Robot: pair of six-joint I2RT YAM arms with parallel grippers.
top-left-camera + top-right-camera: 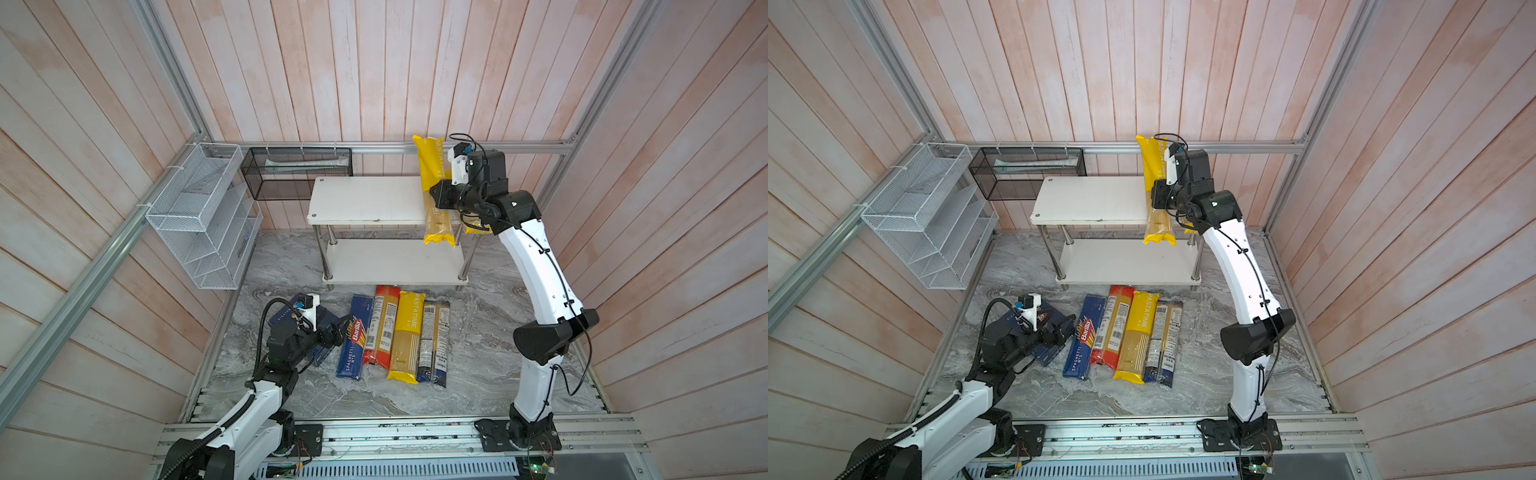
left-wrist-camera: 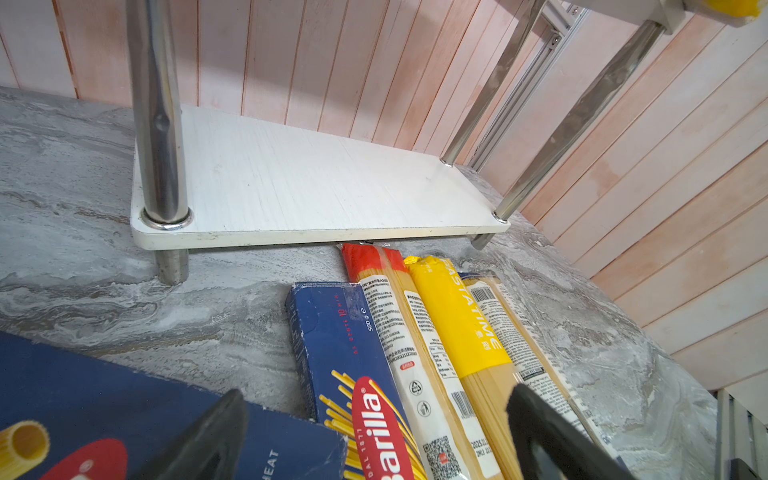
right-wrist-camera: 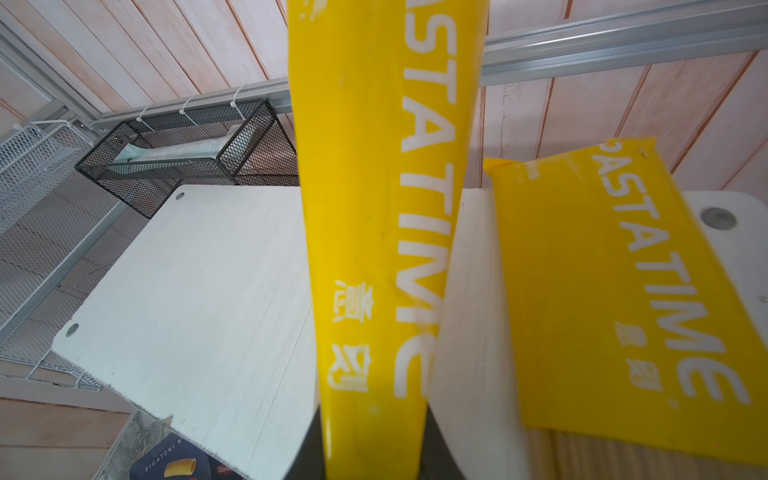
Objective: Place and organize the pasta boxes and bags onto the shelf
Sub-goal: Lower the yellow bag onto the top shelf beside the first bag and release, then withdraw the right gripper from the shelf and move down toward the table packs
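Note:
My right gripper (image 1: 437, 195) (image 3: 374, 453) is shut on a yellow PASTATIME bag (image 1: 432, 166) (image 3: 365, 208). The bag stands steeply over the right part of the shelf (image 1: 365, 199), its lower end hanging past the top board's front edge. A second yellow bag (image 3: 623, 291) lies on that board further right. On the floor in front lie the Spaghetti box (image 1: 355, 340), a red-ended bag (image 1: 382, 328), a yellow bag (image 1: 409, 336) and a clear bag (image 1: 436, 340). My left gripper (image 1: 336, 328) (image 2: 374, 415) hangs open over the Spaghetti box, beside the wide box (image 2: 104, 407).
A white wire-mesh organizer (image 1: 203, 220) hangs on the left wall. A black mesh basket (image 1: 297, 174) sits on the back rail behind the shelf's left end. The shelf's lower board (image 2: 311, 187) is bare. Aluminium frame rails border the marble floor.

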